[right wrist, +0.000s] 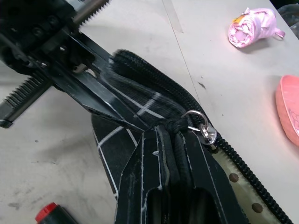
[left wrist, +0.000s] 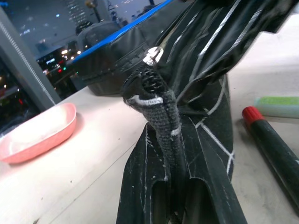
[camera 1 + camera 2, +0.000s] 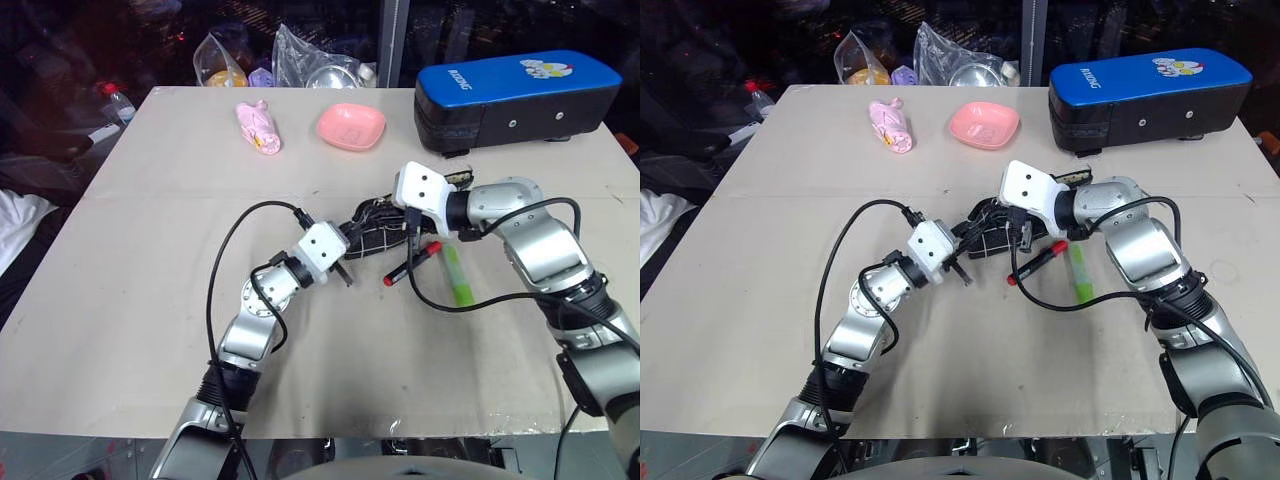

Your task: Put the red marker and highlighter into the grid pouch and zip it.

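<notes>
**Opening the pouch before anything goes in**

At the middle of the counter (image 3: 150, 300), I hold the pouch (image 3: 375, 232) between both arms. My left pincer (image 3: 345, 268) is clamped on the pouch's fabric end, right at the stop of the zipper. My right pincer (image 1: 175, 154) is clamped on the black pull cord, just behind the small silver ring (image 1: 198, 122) of the slider. The marker (image 3: 412, 262) and the highlighter (image 3: 457, 276) lie side by side on the counter, just beside the pouch and below my right wrist, neither of them in it.

I judge the step in hand to be unzipping, with the loading not begun. To do it well, the left pincer should anchor the end firmly and keep the zipper line taut, while the right draws the cord along that line, not upward, so the slider runs without bunching the fabric. I should keep the pull clear of the two pens, lest the pouch sweep them aside. How far the mouth is open I cannot tell.
</notes>
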`<state>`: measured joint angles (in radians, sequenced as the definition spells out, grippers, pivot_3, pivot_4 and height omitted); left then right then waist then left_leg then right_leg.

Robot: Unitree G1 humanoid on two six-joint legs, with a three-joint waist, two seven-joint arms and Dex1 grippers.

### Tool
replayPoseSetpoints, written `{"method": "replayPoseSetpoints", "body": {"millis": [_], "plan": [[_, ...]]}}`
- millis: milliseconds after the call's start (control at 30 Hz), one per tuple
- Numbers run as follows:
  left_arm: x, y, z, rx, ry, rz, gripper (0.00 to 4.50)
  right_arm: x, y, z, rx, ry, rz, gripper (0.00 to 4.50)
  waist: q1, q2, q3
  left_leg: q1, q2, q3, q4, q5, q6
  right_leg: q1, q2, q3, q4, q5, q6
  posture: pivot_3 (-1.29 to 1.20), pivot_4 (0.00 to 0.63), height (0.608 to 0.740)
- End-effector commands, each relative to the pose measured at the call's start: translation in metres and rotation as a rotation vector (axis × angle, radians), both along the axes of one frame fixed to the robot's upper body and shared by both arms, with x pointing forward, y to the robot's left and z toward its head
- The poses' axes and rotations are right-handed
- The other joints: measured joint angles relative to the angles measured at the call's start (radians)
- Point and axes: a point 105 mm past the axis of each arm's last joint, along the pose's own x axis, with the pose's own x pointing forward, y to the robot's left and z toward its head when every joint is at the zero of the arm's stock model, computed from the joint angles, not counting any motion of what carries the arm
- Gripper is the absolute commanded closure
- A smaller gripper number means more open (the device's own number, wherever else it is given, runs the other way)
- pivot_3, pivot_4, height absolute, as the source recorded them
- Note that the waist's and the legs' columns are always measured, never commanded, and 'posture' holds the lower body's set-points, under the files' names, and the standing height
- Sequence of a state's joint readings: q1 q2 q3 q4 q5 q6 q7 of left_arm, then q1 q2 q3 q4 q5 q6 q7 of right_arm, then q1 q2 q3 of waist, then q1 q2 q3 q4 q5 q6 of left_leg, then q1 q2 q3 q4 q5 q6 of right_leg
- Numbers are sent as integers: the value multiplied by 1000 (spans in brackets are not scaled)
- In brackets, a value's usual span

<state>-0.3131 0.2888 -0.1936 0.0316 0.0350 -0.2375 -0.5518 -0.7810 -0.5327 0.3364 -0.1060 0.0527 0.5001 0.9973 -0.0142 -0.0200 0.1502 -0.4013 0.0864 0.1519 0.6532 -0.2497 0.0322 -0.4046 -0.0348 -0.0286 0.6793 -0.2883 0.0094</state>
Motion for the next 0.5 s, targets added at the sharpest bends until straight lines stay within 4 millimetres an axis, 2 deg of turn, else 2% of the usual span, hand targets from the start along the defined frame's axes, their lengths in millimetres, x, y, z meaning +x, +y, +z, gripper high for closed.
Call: {"method": "replayPoseSetpoints", "body": {"millis": [33,267,367,500], "plan": [[-5,-8,14,35,-103,-47,4500,-9,9,7,20,-26,66,4456,0,0,0,0,0,0,0,0,0,0,0,0,0,0,0,0,150,740],[-5,-7,12,98,-153,-53,4500,-17,16,6,28,-34,120,4456,1,0,0,0,0,1,0,0,0,0,0,-1,0,0,0,0,150,740],[0,-1,17,65,-164,-2,4500,-15,11,5,6,-31,97,3600,1,0,0,0,0,1,0,0,0,0,0,-1,0,0,0,0,150,740],[7,7,26,46,-206,51,4500,-16,0,20,87,-34,60,1695,2,0,0,0,0,1,0,0,0,0,0,-1,0,0,0,0,150,740]]}}
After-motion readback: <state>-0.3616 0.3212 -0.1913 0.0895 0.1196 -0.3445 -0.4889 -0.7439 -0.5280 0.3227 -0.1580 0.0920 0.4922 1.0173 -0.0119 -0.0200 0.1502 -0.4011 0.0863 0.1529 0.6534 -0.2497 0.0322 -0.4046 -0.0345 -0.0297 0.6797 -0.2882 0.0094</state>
